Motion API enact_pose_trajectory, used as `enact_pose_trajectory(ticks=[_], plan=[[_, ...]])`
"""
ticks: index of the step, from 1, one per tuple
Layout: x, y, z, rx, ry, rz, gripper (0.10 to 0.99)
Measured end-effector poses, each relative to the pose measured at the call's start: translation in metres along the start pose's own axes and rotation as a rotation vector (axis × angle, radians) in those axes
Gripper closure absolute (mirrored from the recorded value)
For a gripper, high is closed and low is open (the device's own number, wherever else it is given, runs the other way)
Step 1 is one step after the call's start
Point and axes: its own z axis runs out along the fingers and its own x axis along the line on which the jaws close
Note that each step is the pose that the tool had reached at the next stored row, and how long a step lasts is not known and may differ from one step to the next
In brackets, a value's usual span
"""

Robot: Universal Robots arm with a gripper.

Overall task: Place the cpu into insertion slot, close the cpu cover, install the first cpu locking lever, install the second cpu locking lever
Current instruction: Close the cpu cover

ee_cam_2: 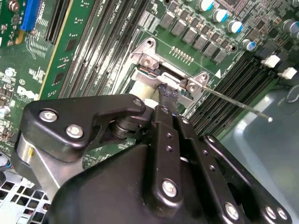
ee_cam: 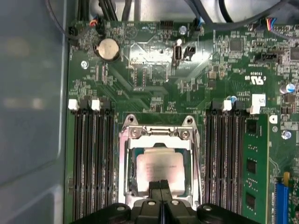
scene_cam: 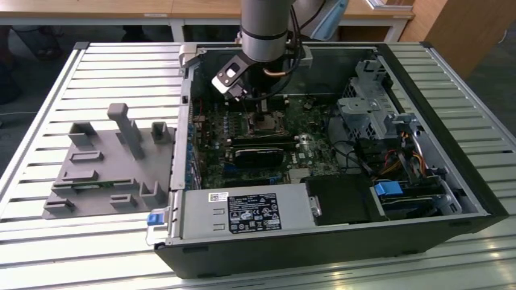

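Hovering low inside the computer case point(scene_cam: 475, 199), my gripper point(ee_cam: 161, 184) has its fingers pressed together with nothing between them, tips over one edge of the cpu point(ee_cam: 161, 168); the cpu lies flat in the insertion slot point(ee_cam: 131, 172); the cpu cover point(ee_cam: 159, 138) lies down around it. A thin locking lever point(ee_cam_2: 238, 105) sticks out beside the socket.

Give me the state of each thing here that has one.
cpu cover: down flat.
cpu: seated, showing through the cover's window.
locking lever: unlatched, sticking out free.
gripper: shut, tips at the cpu's edge.
computer case: open, side panel off.
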Motion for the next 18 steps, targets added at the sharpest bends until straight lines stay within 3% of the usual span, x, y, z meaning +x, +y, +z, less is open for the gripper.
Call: enact_pose_trajectory(ticks=[14,18], plan=[[-0.0003,-0.0020,0.0086,0.000,-0.0004,0.000,0.980],[-0.0001,0.0019,0.0091,0.000,0.0003,0.000,0.980]])
